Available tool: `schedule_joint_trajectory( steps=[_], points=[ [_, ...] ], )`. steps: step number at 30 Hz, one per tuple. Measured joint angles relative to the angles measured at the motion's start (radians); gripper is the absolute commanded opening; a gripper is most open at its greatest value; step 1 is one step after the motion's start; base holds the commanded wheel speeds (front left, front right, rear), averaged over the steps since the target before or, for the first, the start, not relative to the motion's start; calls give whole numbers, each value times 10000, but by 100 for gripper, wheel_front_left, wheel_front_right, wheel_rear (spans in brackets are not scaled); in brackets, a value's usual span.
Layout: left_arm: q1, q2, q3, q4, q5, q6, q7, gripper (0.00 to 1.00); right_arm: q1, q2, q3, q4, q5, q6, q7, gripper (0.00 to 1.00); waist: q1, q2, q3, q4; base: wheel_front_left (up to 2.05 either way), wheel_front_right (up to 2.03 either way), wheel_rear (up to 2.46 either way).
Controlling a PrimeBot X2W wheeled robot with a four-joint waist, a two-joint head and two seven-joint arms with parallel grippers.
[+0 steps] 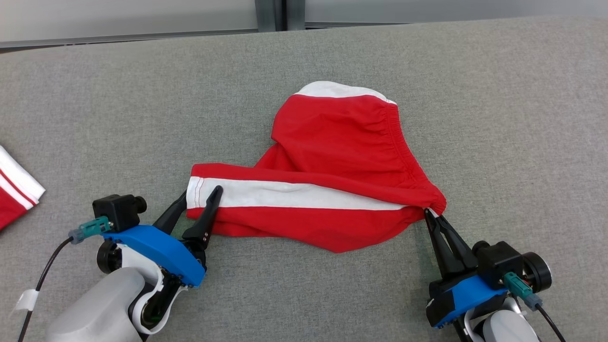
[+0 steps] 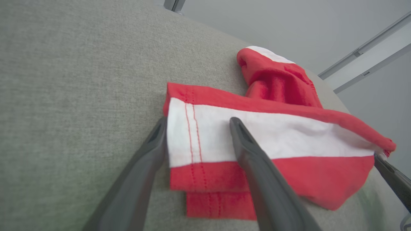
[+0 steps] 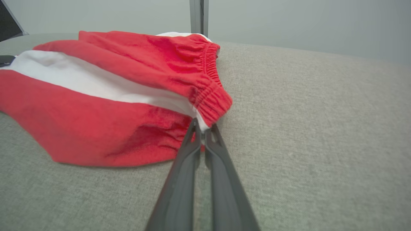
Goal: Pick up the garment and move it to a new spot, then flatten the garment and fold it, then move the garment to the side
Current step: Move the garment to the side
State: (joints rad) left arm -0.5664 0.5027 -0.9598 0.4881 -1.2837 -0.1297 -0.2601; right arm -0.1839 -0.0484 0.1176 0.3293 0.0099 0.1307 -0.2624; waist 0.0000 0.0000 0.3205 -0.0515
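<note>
Right gripper (image 1: 430,213), fingers pressed together, pinches the corner of the garment (image 1: 342,142) where the elastic waistband (image 1: 403,147) meets the white side stripe (image 1: 294,194). The right wrist view shows a small tuck of cloth caught between the tips. Left gripper (image 1: 201,191), spread wide, holds nothing. 1 finger lies over the stripe just inside the leg hem (image 1: 194,192), and the other stands just outside it on the grey cloth-covered table (image 1: 498,118), so the jaws straddle that edge.

Garment: red shorts near the middle of the table, between the 2 grippers. 1 leg lies fairly straight toward the robot's left, with the seat bunched and folded over beyond it. A second red-and-white cloth (image 1: 12,190) lies at the table's left edge, well apart.

Handling, as judged: a light, limp knit that will sag and crease rather than keep a shape, neither slippery nor fragile. The double-stitched hem and the gathered waistband look the firmest places to hold, since their layers give thin fingertips something to bite. A pinch on the hem, opposite the held waistband corner, would let the 2 arms pull the side taut.
</note>
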Motion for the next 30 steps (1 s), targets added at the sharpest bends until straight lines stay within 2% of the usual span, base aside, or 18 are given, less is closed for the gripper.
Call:
schedule_joint_trajectory(
  steps=[3,4,6,7,19,26,30],
  points=[
    [-18,0,67,-36,90,0,-2,100,3,0,2,-4,0,0,0,0,0,0,-13,2,0,0,0],
    [-24,-8,150,-42,163,0,-10,60,6,0,-4,-4,-2,0,0,0,0,0,-18,7,0,0,0],
    [-25,-25,290,-52,293,0,-15,24,10,0,-4,-2,-2,0,0,0,0,0,-31,15,0,0,0],
    [-24,-46,370,-65,364,0,-15,0,10,0,-6,2,-2,0,0,0,0,0,-36,19,0,0,0],
    [340,-198,828,-295,897,0,-17,0,2,0,-17,-90,136,0,0,0,-1,0,-143,107,0,0,0],
    [1014,-313,2211,-1035,1785,0,-17,0,-9,-2,31,-665,905,0,0,0,-2,0,-831,236,0,0,0],
    [1746,-583,3078,-1289,2324,0,-17,0,-6,2,117,-953,1126,0,2,0,-2,0,-1456,281,0,0,0]
  ],
)
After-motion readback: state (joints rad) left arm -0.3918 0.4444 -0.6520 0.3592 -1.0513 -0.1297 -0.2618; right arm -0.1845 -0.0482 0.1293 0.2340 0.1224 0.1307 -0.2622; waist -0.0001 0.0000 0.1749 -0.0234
